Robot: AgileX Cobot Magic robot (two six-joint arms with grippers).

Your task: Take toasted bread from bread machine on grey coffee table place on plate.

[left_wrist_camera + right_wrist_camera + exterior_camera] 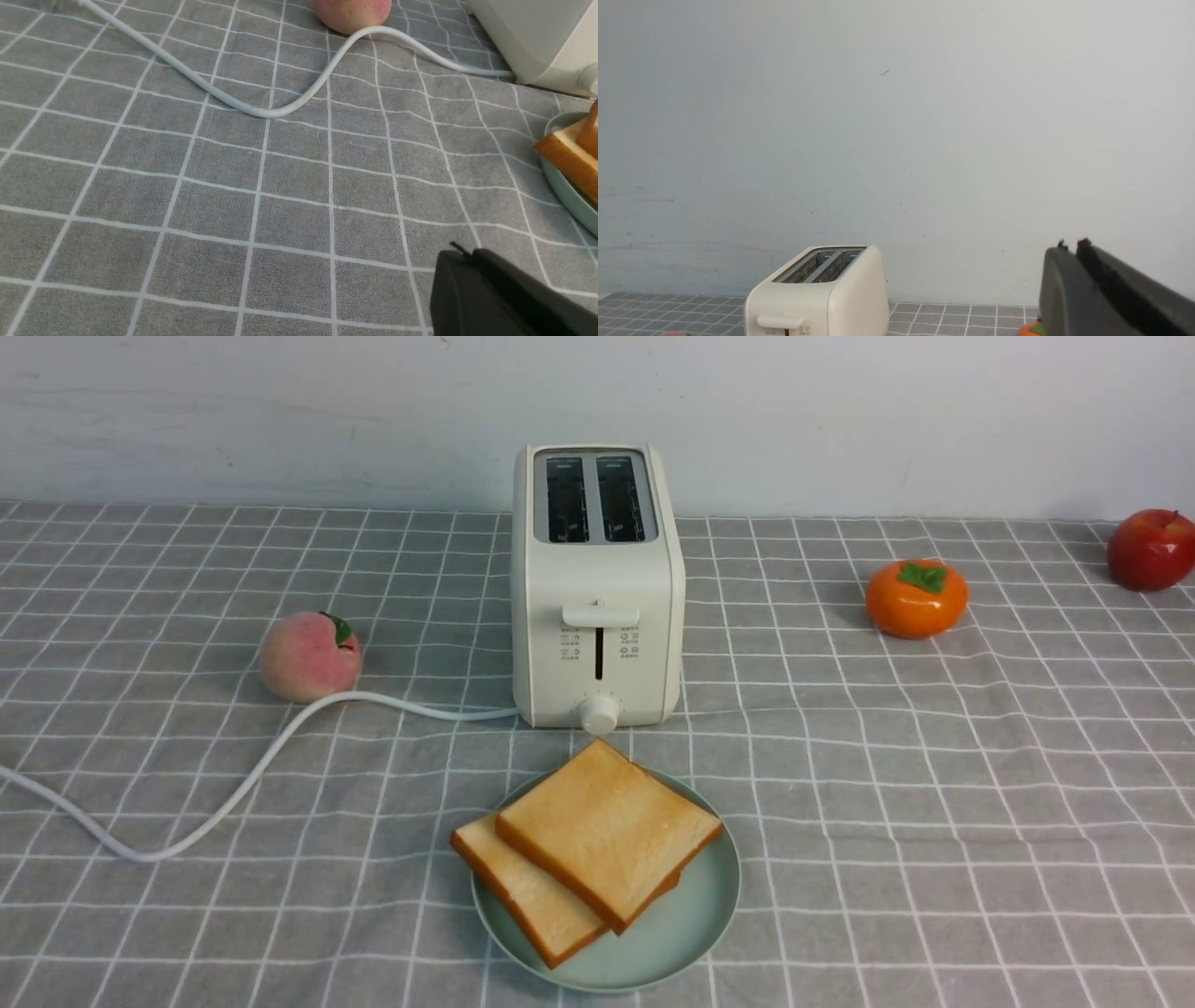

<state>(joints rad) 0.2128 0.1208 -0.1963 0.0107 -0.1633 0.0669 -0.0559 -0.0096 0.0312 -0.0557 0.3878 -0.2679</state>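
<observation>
My closed left gripper [460,254] hangs empty near the plate's rim [558,186], bare checked cloth [299,186] between; my right gripper [1071,247] is closed, the toaster [850,298] well apart.

Behind everything I saw a pale, scuffed wall [794,420], evenly lit, its surface bearing small dark scratches.

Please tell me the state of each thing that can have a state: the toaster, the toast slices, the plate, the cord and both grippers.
Toaster: upright, both slots empty, lever up.
Toast slices: golden, darker crusts, overlapping, one partly on the other.
Plate: upright, holding both slices.
Cord: loosely curved, running from the toaster.
Left gripper: shut, holding nothing.
Right gripper: shut, holding nothing.
</observation>
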